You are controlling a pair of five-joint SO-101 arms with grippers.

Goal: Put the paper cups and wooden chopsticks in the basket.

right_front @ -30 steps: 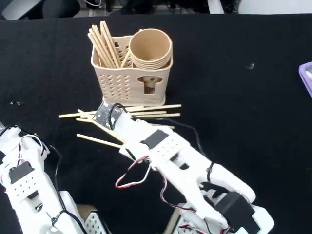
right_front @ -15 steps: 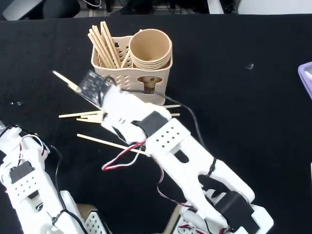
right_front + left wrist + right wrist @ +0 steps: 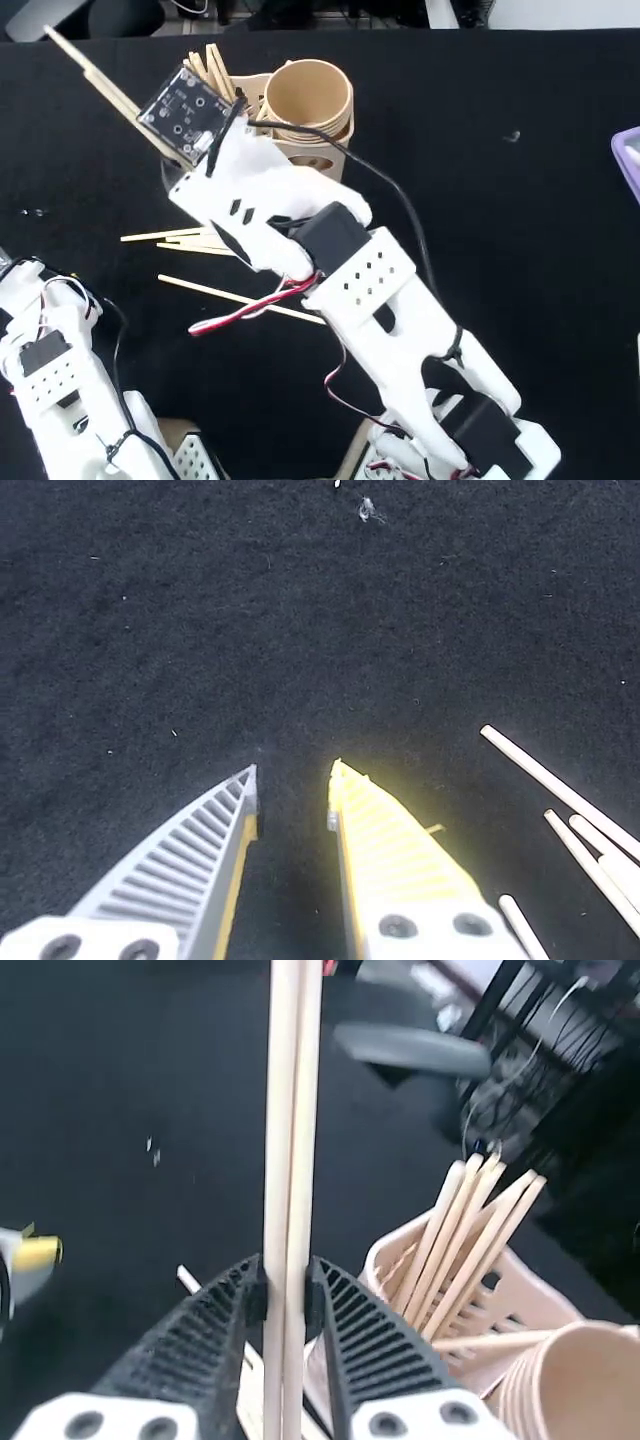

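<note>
My right gripper (image 3: 285,1272) is clamped on a pair of wooden chopsticks (image 3: 290,1110). The two pale, round sticks lie side by side between the black ribbed jaws and run straight out well past the tips. From the high view the pair slants out over the black counter (image 3: 520,250), its held end just beside the basket (image 3: 252,88). The basket is cream perforated plastic. It holds a leaning bundle of standing chopsticks (image 3: 213,66) in one compartment and a nested stack of tan paper cups (image 3: 308,95) in the other. More loose chopsticks (image 3: 180,238) lie flat on the counter near the basket, partly under my right arm. My left gripper (image 3: 292,775) sits low over the counter, jaws slightly apart and holding nothing, with some loose sticks near its yellow finger.
</note>
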